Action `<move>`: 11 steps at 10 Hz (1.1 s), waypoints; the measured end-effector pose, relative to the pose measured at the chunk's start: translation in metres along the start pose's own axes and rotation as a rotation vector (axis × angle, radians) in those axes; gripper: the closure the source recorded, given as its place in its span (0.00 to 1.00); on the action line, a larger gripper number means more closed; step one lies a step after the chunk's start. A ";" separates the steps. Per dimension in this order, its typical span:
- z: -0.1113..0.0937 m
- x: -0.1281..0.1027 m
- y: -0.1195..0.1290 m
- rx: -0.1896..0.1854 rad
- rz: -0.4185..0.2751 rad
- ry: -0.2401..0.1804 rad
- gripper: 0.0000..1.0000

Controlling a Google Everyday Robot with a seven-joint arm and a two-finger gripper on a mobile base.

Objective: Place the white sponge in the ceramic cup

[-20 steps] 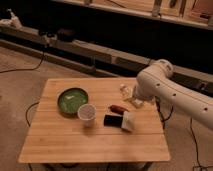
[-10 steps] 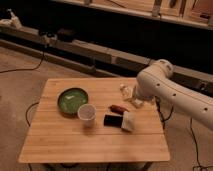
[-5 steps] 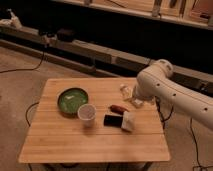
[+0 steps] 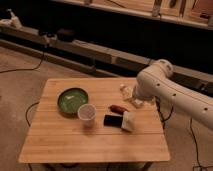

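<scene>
- Wooden worktop (image 4: 60,142) carries everything the job needs, all within reach of the arm coming in from the camera's right.
- White sponge (image 4: 128,121) lies on the boards against a flat black rectangle (image 4: 112,120). The rectangle sits between it and the ceramic cup (image 4: 86,114), which stands mouth-up beside a green bowl (image 4: 72,100), ready to receive it.
- End effector (image 4: 135,102) hangs just behind the sponge, near a reddish item (image 4: 119,108) and a whitish bottle (image 4: 124,90). It is spread wide and holds nothing, apparently poised for a pickup not yet made.
</scene>
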 end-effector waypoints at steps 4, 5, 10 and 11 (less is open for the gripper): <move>0.050 -0.019 -0.002 0.017 -0.021 -0.029 0.20; 0.062 -0.023 -0.002 0.021 -0.025 -0.033 0.20; 0.112 -0.037 -0.012 0.079 -0.024 -0.041 0.20; 0.121 -0.042 -0.015 0.089 -0.035 -0.045 0.20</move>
